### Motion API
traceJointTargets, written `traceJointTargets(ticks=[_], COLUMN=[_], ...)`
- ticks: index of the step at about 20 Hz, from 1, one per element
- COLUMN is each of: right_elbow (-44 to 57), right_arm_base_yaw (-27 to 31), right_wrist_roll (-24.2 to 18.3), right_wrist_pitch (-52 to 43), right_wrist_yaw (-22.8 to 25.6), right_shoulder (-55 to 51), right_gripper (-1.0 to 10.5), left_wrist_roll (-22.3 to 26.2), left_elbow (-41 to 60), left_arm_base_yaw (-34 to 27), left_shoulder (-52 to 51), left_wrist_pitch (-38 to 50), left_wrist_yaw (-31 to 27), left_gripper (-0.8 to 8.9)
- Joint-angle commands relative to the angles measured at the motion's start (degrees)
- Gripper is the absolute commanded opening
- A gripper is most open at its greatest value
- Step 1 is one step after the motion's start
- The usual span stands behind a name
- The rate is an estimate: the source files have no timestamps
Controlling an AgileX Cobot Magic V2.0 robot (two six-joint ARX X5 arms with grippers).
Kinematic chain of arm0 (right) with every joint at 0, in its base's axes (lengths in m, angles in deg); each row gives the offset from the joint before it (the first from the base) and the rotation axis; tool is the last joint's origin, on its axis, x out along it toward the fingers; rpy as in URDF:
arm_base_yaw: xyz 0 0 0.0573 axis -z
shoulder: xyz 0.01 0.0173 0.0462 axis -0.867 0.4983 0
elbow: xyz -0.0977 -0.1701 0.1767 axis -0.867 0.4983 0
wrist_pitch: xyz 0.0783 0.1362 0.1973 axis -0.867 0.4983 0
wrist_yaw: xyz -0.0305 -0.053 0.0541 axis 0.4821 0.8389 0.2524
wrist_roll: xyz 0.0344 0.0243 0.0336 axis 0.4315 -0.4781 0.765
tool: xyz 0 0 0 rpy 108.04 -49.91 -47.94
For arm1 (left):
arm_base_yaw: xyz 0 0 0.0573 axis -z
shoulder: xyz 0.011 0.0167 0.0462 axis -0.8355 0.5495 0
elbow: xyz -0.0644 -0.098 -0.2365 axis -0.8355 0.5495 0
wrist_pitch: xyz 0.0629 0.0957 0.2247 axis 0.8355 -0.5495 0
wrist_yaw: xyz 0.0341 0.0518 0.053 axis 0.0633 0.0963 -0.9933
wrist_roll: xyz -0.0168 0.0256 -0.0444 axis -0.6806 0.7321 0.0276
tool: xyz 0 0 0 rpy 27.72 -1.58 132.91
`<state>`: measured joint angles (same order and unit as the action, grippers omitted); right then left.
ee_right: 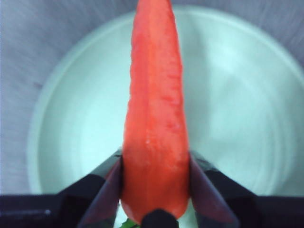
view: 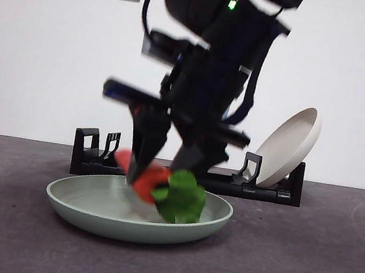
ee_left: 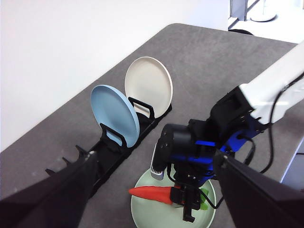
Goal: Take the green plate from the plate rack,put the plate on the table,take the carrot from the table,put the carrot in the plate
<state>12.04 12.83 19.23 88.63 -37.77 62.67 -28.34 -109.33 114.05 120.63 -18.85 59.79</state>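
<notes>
Orange carrot (ee_right: 154,118) hangs low over the green plate (view: 88,215) on the counter (view: 314,266), clamped in the right gripper (view: 164,168) fingers. Released tilted, it might roll out.

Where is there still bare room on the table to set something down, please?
Bare table lies either side of the green plate and in front of it. It is crowded at the middle: the right hand holds the carrot over the plate, with the plate rack, beige plate and blue plate close behind.
</notes>
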Motion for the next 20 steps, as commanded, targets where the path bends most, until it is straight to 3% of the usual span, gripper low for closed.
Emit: traceJointTargets(ticks=[1,3,6,7,14,20], right_elbow=[0.1,0.1,-0.1,-0.1,-0.1,-0.1], right_arm_base_yaw=[-0.1,-0.3,-0.7,-0.8,-1.2,-1.2], right_wrist_roll=[0.4,0.2,-0.1,-0.1,-0.7,-0.7], right_wrist_pitch=[1.5,1.9,1.9,2.0,5.3,26.5], right_wrist_yaw=[0.0,0.0,0.0,0.0,0.6,-0.1], right_shoulder=[2.7,2.9,2.4,2.0,-11.8,-31.5], right_gripper=[-0.2,0.2,4.8,5.5,5.4,5.3], left_wrist_roll=[-1.6,-1.6,-1.6,-1.7,-2.2,-3.3], left_elbow=[0.1,0.1,0.1,0.1,0.1,0.1], left_arm_base_yaw=[-0.1,-0.1,-0.1,-0.1,-0.1,-0.1], left_shoulder=[-0.1,-0.1,-0.1,-0.1,-0.1,-0.1], left_wrist_pitch=[-0.2,-0.4,-0.3,-0.3,-0.3,-3.8], left_wrist_yaw=[-0.1,-0.1,-0.1,-0.1,-0.1,-0.1], left_gripper=[4.09,4.09,4.09,4.09,4.09,4.09])
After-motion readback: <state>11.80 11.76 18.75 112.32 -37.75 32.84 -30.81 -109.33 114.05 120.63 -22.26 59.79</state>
